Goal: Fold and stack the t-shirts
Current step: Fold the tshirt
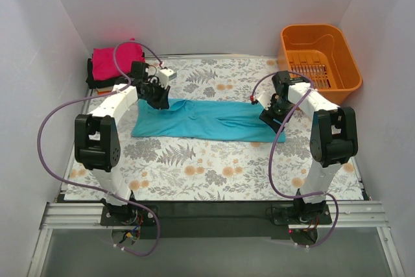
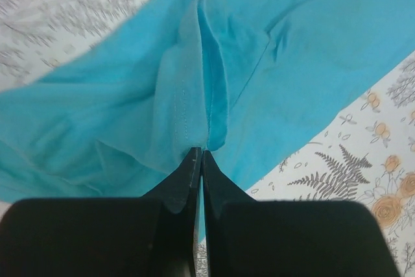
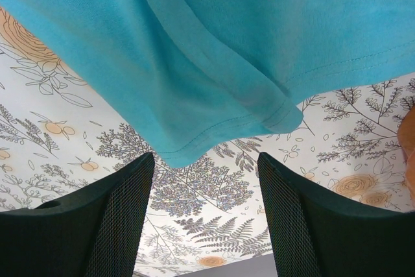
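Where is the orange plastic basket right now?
In the top view, the orange plastic basket sits at the far right corner, just beyond the right arm.

From where I sit, the teal t-shirt (image 1: 201, 120) is a long, wrinkly folded band across the table's middle. The folded pink t-shirt (image 1: 109, 61) sits in the far left corner atop a black one (image 1: 91, 77).

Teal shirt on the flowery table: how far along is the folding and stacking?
Done: a folded magenta-pink cloth shirt sits far left. In hand: left gripper pinches the teal cloth t-shirt, folded into a long strip; right gripper open at its other end. Left: final folds, stacking.
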`<state>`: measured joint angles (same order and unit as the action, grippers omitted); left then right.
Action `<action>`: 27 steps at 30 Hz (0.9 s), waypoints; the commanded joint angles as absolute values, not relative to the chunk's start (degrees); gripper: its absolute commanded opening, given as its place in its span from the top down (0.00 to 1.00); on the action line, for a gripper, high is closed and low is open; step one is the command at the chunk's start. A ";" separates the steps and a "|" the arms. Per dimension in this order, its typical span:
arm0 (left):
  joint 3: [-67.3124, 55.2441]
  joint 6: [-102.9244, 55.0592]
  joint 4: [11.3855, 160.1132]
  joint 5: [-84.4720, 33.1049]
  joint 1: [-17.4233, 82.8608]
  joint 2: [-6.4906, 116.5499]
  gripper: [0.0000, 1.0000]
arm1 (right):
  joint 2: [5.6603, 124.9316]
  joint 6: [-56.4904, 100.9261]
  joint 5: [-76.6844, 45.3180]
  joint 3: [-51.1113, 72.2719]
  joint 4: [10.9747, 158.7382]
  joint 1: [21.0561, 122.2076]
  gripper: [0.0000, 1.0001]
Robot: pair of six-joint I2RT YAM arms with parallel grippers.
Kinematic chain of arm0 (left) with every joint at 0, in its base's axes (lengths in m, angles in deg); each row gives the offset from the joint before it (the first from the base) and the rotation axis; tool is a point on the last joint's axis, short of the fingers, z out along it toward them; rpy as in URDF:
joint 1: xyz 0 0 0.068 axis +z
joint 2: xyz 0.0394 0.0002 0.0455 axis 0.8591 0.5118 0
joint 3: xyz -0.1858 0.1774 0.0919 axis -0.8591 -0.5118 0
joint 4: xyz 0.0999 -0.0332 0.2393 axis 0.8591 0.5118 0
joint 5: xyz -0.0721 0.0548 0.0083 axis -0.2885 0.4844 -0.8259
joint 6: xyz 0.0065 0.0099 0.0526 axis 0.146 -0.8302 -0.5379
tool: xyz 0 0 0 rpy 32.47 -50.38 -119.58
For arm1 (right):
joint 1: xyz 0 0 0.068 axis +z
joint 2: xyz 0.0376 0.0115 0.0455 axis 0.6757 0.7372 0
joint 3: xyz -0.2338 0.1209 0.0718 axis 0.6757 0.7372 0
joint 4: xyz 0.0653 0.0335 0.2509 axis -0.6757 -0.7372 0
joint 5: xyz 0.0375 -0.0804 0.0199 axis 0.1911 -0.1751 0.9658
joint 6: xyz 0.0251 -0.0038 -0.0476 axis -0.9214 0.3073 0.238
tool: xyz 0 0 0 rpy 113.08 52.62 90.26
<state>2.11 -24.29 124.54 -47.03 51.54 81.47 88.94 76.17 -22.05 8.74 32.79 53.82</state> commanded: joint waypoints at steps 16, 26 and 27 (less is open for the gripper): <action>-0.52 -7.31 116.07 -47.13 52.19 79.63 0.68 | 97.06 74.56 -18.58 -0.36 32.01 53.67 0.48; 4.95 -5.80 117.38 -46.00 47.89 92.99 0.77 | 98.47 74.47 -19.54 2.71 32.01 53.67 0.52; 3.46 -6.15 118.08 -44.33 47.18 93.44 0.77 | 98.65 74.65 -19.89 3.07 31.93 53.75 0.53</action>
<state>5.93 -6.08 116.15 -46.87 49.17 93.53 99.02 74.33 -19.79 1.95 33.01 53.82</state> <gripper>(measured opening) 0.232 0.477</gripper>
